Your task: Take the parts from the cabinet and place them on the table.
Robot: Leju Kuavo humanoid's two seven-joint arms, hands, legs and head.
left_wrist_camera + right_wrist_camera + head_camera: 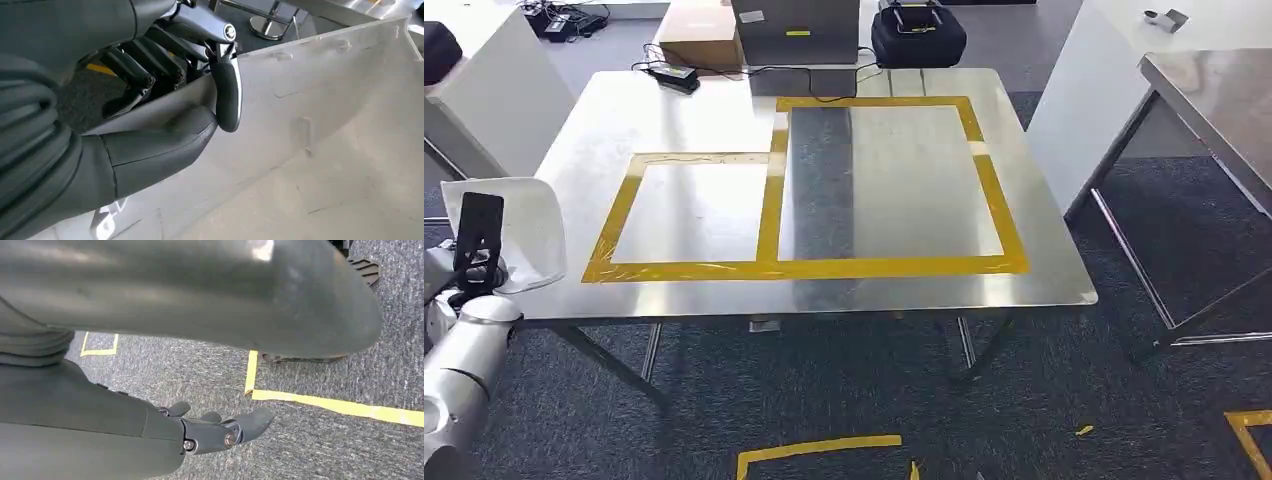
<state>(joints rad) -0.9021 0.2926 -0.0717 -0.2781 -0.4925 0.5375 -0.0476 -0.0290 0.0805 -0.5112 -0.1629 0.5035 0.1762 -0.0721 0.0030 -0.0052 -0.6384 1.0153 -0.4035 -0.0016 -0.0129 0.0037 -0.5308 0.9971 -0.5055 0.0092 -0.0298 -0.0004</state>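
- White plastic part [519, 232] sits at the table's left edge, gripped by the left hand [165, 100] (thumb on its inner face, dark fingers [135, 70] behind the wall).
- In the left wrist view the part [320, 125] reads as a pale moulded shell with a raised rim.
- Right hand [220, 430] hangs over grey carpet [325, 450], fingers loosely extended, holding nothing.
- Steel table [674, 110] carries two yellow tape rectangles [774, 268].
- Black bag [917, 35] and cardboard box [699, 30] lie beyond the far edge.
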